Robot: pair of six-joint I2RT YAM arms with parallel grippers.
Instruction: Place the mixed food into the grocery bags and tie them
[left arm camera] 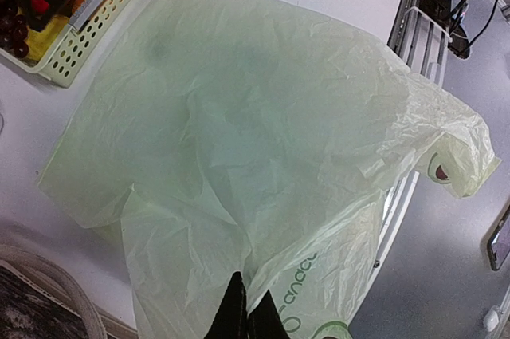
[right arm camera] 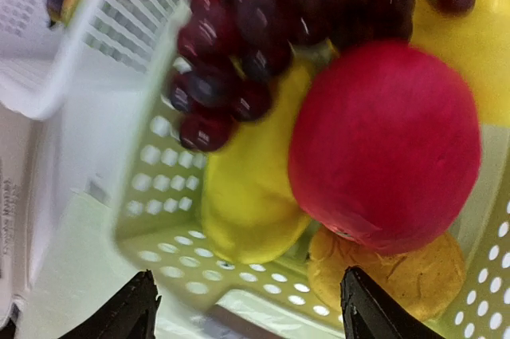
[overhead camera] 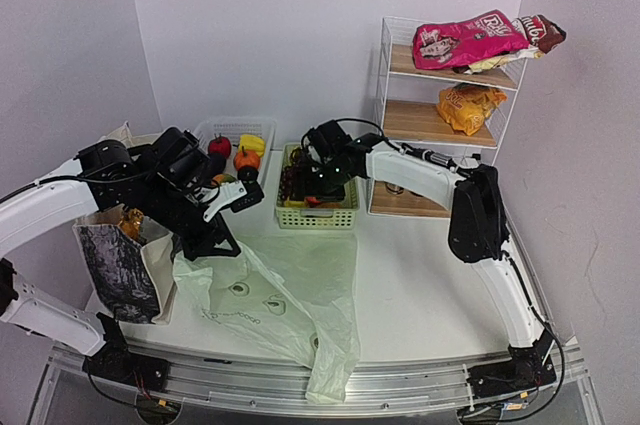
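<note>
We judge little is done: left pincer (left arm camera: 243, 311) clenched on the plastic bag (left arm camera: 239, 116), right pincer (right arm camera: 249, 279) released above the apple (right arm camera: 386, 143), nothing tied.

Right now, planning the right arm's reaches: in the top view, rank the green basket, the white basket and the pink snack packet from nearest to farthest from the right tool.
1. Green basket, directly under the right tool.
2. White basket, to its left.
3. Pink snack packet, on the top shelf at the right.
</note>
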